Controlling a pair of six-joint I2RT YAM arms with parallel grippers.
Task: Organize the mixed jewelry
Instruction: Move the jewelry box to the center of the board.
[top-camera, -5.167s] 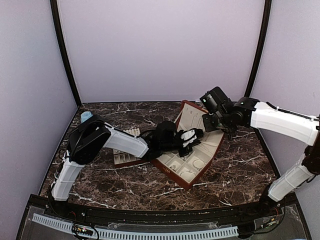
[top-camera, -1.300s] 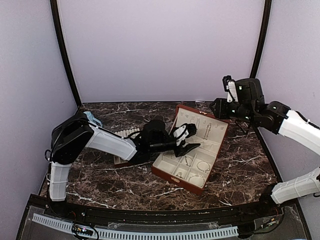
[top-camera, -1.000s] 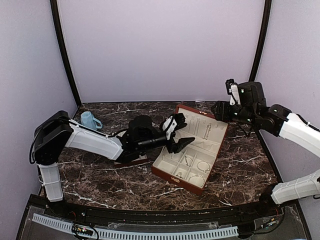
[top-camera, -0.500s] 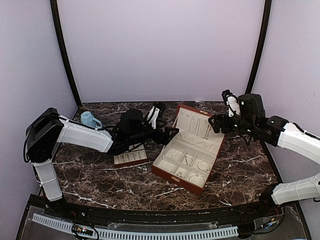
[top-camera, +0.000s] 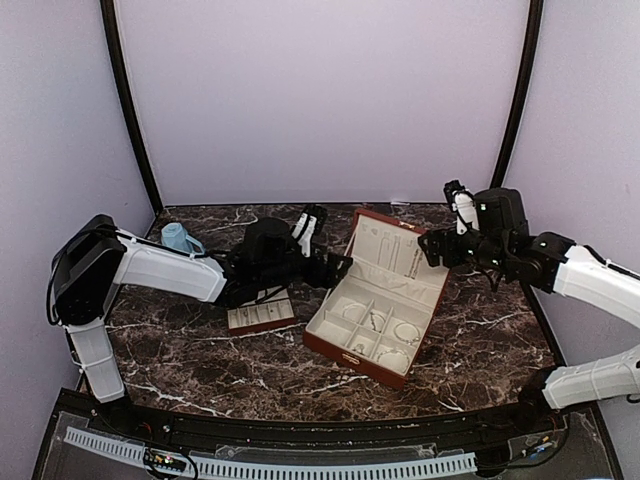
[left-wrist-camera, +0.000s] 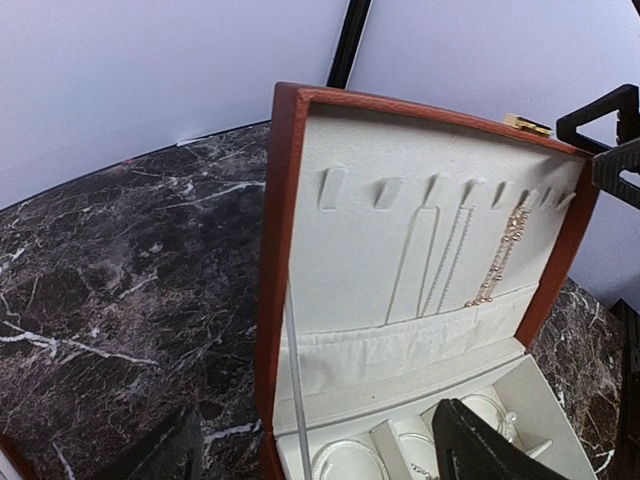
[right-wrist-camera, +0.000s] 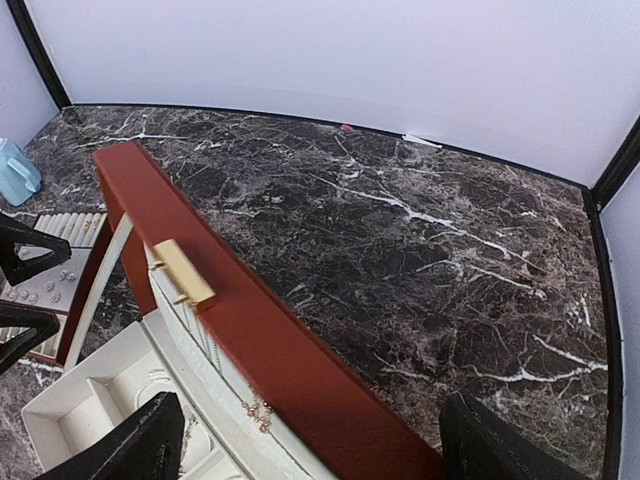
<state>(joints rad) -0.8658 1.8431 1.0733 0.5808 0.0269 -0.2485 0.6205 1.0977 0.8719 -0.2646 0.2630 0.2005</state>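
Jewelry (top-camera: 377, 320) lies mostly in the open red box (top-camera: 340, 357) in the middle of the tabletop (top-camera: 200, 360). Round pieces sit in the small cream pockets on the near side, and thin chains (left-wrist-camera: 440, 250) hang inside the raised lid (top-camera: 388, 240). A few tiny specks (right-wrist-camera: 47, 291) also sit on the flat tray (top-camera: 250, 326) to the left of the box. A blue cup (top-camera: 177, 238) stands far left. The left jaws (top-camera: 321, 247) are spread wide and hold nothing. They hang in the air just left of the lid, a bit farther back than the tray. The pockets with the round pieces are lower, to the right and nearer, and the chains are straight ahead of these jaws. The right jaws (top-camera: 433, 247) are spread wide too and hold nothing. They hang by the far right corner of the lid, at its red edge, and the chains inside the lid are in view past that edge. The step now looks like handling the box's lid. To pick up a piece well later, I think the left jaws should choose one piece only, come down right over it, close part way, then pinch gently with the tips. The pieces are thin and may slip or tangle. The lid stands up and could tip if bumped, so go around it.
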